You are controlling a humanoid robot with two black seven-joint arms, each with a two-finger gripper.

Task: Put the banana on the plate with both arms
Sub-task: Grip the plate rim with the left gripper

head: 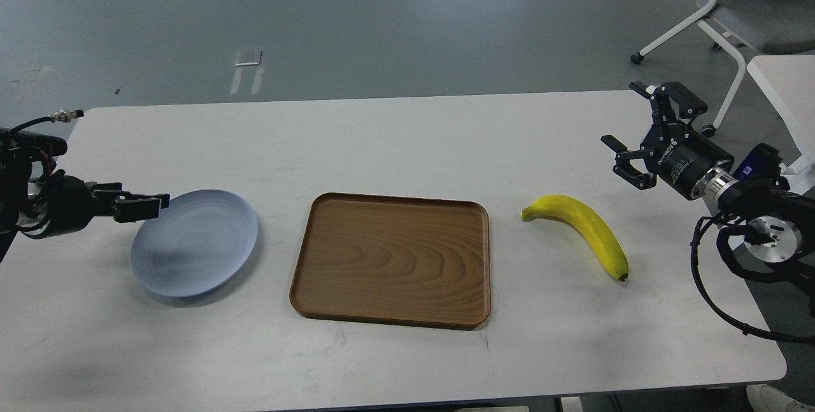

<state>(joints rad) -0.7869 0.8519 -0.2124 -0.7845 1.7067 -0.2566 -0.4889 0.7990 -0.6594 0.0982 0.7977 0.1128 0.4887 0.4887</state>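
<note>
The yellow banana [586, 224] lies on the white table right of the brown wooden tray, greenish stem pointing left and dark tip toward the front. The pale blue-grey plate [197, 246] is left of the tray and looks tilted, with a shadow under its near edge. My left gripper [149, 203] comes in from the left, and its fingers are closed together on the plate's upper-left rim. My right gripper [627, 130] is open and empty. It hovers above the table, up and to the right of the banana, jaws facing left.
A rectangular brown wooden tray [318, 259] lies empty at the table's middle. The white table [407, 138] ends close behind my right arm. A white office chair [732, 11] and a second white table [786, 81] stand beyond the far right corner.
</note>
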